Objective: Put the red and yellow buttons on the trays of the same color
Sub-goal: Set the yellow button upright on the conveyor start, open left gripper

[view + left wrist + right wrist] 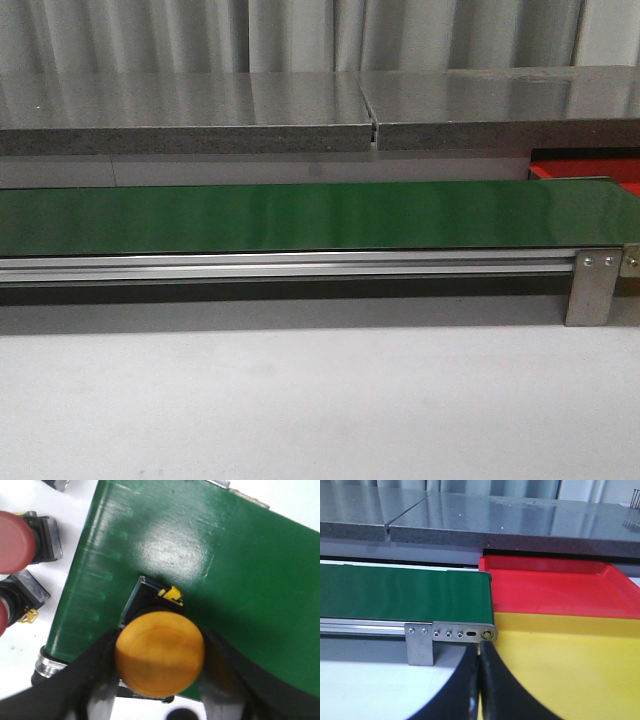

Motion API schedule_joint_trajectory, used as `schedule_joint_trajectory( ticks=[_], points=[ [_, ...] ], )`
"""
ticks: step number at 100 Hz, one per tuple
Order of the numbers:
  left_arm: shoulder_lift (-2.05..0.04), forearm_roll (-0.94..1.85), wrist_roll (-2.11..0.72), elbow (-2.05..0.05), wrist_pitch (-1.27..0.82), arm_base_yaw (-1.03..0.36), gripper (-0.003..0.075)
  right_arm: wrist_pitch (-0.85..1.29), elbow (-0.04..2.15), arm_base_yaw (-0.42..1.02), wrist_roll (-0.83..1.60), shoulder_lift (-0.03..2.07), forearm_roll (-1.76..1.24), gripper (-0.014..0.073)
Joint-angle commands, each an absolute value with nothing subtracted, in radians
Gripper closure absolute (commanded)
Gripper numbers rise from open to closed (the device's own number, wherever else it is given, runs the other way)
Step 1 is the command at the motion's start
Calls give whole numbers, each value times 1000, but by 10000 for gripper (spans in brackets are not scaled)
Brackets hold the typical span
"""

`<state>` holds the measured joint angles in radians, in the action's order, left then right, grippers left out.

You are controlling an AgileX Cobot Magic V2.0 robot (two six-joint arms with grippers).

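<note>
A yellow button, domed cap up on a dark square body, sits on the end of the green belt in the left wrist view. The left gripper has 1 dark finger on each side of the cap, closed against it or very nearly so; this reads as a grasp for lifting, or the moment of setting it down. Just off the belt's end, on the white surface, lie 2 red buttons: one red button with its cap largely shown, and a second red button mostly cut off at the frame edge. They look like stock waiting to be fed.

In the right wrist view the right gripper has its fingers pressed together and holds nothing. It hangs near the belt's right end, probably waiting for a button to arrive. Just beyond that end sit the yellow tray, nearer, and the red tray, farther, touching each other. Both trays look bare in the part shown.

The front view shows the belt with no button in sight and only a corner of the red tray at far right.
</note>
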<state>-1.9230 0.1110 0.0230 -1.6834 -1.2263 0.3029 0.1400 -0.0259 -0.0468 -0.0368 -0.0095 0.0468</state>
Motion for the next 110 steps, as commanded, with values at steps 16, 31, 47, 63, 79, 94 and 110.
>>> schedule_joint_trajectory(
  ticks=[16, 31, 47, 63, 79, 94, 110],
  points=[
    [-1868, 153, 32, -1742, -1200, 295, 143, 62, -17, -54, -34, -24, 59, 660],
    [-1848, 173, 32, -1763, -1202, 293, 153, 62, -17, -54, -34, -24, 59, 660],
    [-1799, 174, 32, -1772, -1203, 293, 153, 62, -17, -54, -34, -24, 59, 660],
    [-1770, 159, 32, -1772, -1242, 308, 153, 62, -17, -54, -34, -24, 59, 660],
    [-1767, 158, 43, -1772, -1245, 365, 153, 62, -17, -54, -34, -24, 59, 660],
    [-1770, 155, 52, -1772, -1243, 417, 153, 62, -17, -54, -34, -24, 59, 660],
    [-1797, 94, 67, -1772, -1249, 446, 153, 62, -17, -54, -34, -24, 59, 660]
  ],
)
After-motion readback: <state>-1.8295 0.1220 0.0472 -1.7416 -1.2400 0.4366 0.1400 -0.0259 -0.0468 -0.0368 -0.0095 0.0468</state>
